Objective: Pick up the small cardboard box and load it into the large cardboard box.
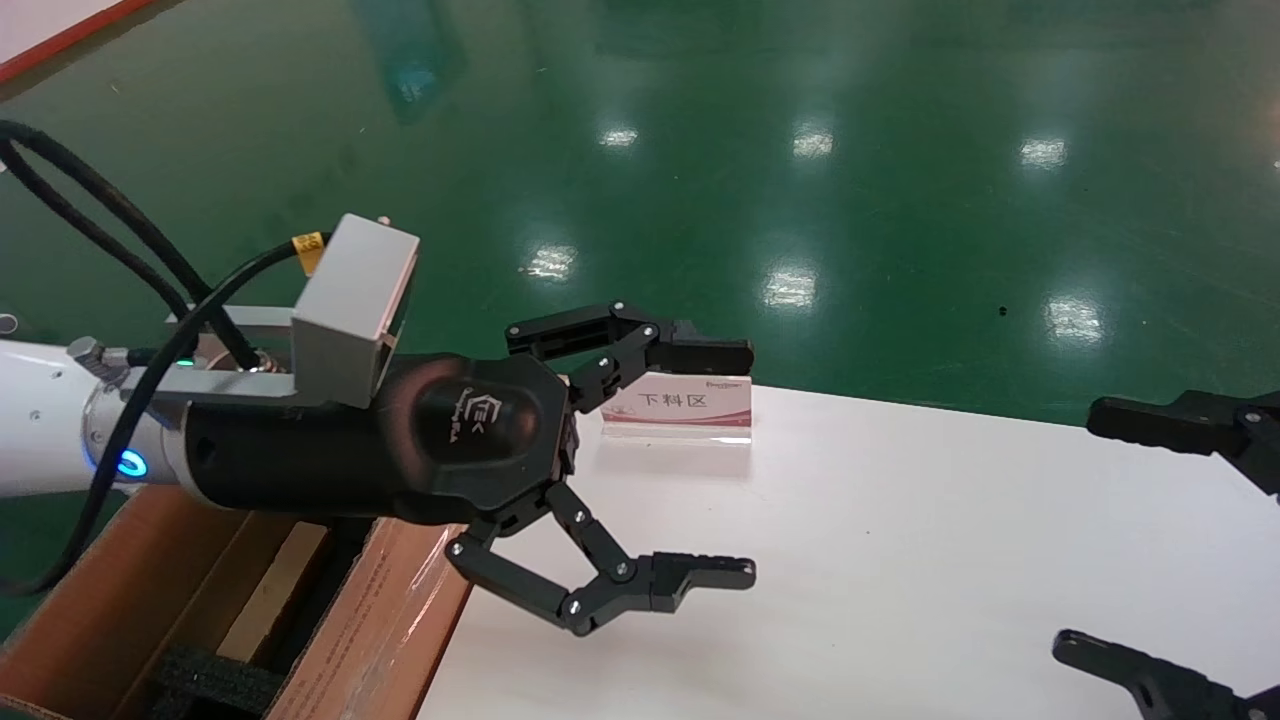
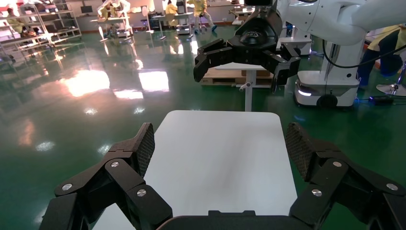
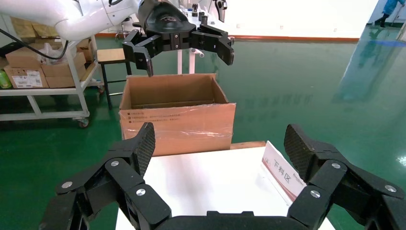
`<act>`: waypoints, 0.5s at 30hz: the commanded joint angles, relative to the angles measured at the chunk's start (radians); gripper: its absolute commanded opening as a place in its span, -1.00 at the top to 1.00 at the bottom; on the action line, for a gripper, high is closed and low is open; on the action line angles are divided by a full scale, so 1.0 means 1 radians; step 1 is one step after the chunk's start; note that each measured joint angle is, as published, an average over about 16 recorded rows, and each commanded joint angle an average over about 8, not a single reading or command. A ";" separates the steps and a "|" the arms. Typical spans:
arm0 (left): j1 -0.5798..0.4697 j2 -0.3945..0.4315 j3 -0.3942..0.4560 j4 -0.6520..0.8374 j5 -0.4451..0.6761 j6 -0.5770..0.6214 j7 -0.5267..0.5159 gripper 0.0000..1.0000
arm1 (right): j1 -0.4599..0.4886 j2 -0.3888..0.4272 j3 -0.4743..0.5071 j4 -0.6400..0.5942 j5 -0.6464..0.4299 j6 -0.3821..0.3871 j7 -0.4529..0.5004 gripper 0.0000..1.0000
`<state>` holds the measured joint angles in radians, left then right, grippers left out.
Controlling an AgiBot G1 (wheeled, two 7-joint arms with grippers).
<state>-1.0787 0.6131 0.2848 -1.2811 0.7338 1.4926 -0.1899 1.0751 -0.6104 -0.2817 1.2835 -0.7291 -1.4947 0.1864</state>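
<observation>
The large cardboard box (image 1: pixel 395 600) stands at the table's left end, with black foam (image 1: pixel 215 680) inside and clear film on its wall; it also shows in the right wrist view (image 3: pixel 177 122). A pale tan slab (image 1: pixel 272 590) stands inside it; I cannot tell whether it is the small cardboard box, and no recycling symbol shows. My left gripper (image 1: pixel 750 462) is open and empty, raised over the table's left part just beyond the box. My right gripper (image 1: pixel 1075 530) is open and empty over the table's right side. The left wrist view shows only bare table between the fingers.
A white table (image 1: pixel 900 560) stands on a green floor. A small sign with red print (image 1: pixel 680 408) stands at its far edge, behind my left gripper. A wheeled shelf with cartons (image 3: pixel 38 76) and a stool stand beyond the large box.
</observation>
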 commanded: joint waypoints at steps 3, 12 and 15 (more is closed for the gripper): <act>0.000 0.000 0.000 0.000 0.000 0.000 0.000 -1.00 | 0.000 0.000 0.001 0.000 -0.001 0.000 0.001 -1.00; 0.001 0.000 -0.001 -0.001 -0.001 0.001 0.001 -1.00 | 0.000 0.000 0.001 0.000 -0.001 0.000 0.001 -1.00; 0.001 -0.001 -0.002 -0.001 -0.001 0.001 0.001 -1.00 | 0.000 0.000 0.001 0.000 -0.001 0.000 0.001 -1.00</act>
<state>-1.0773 0.6125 0.2832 -1.2821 0.7328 1.4936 -0.1892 1.0748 -0.6105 -0.2805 1.2833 -0.7297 -1.4948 0.1871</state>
